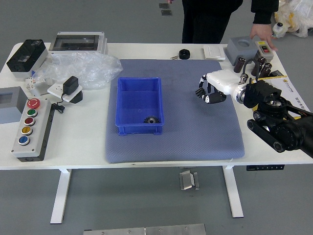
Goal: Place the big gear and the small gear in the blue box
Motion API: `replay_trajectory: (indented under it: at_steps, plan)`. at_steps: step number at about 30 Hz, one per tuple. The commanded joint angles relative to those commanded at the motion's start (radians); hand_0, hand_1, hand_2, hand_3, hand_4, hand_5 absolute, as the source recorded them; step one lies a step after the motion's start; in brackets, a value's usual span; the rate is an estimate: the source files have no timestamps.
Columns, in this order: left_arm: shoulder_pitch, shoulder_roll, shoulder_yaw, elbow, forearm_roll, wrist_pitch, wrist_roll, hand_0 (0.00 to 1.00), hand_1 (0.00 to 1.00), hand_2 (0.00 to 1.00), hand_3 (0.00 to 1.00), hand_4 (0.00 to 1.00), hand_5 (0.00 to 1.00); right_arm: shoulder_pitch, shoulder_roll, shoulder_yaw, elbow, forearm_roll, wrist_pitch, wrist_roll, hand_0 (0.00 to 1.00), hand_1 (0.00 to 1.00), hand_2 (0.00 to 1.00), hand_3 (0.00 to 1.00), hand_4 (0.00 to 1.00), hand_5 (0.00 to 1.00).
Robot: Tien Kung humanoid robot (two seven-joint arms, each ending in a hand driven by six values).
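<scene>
My right hand (pixel 212 93) is over the right part of the blue-grey mat, right of the blue box, its fingers closed on a dark toothed gear (pixel 200 92) that shows at the fingertips. Part of that gear is hidden by the fingers, so its size is hard to judge. Another dark gear (pixel 151 120) lies inside the blue box (pixel 119 105), near its front right corner. My left hand is out of view.
A person at the far side rests one hand (pixel 262 33) by a grey device at the back right. A black round object (pixel 184 54) stands behind the mat. Left are a button panel (pixel 33 128) and plastic wrap (pixel 88 69); a yellow-edged tray (pixel 288 95) lies right.
</scene>
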Motion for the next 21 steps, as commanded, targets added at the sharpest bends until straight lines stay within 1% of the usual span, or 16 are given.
replay_trajectory:
  at_steps: [7, 12, 16, 21]
  plan:
    - [0.000, 0.003, -0.002, 0.000, 0.003, 0.000, 0.000, 0.887, 0.874, 0.847, 0.852, 0.734, 0.307, 0.006, -0.018, 0.013, 0.133, -0.036, 0.008, -0.023, 0.510, 0.378, 0.459, 0.561, 0.541, 0.312]
    - [0.002, 0.006, -0.002, 0.000, 0.004, 0.000, 0.000, 0.887, 0.874, 0.847, 0.853, 0.734, 0.307, 0.022, -0.015, 0.012, 0.224, -0.050, 0.014, -0.036, 0.513, 0.377, 0.459, 0.561, 0.541, 0.311]
    - [0.003, 0.008, -0.003, 0.000, 0.005, 0.000, 0.001, 0.887, 0.874, 0.847, 0.853, 0.734, 0.307, 0.039, -0.004, 0.009, 0.266, -0.055, 0.019, -0.045, 0.513, 0.377, 0.459, 0.561, 0.541, 0.311]
    - [0.003, 0.009, -0.002, 0.000, 0.009, -0.001, 0.001, 0.887, 0.874, 0.847, 0.852, 0.734, 0.307, 0.060, 0.034, 0.010, 0.286, -0.057, 0.022, -0.051, 0.513, 0.378, 0.459, 0.561, 0.542, 0.312]
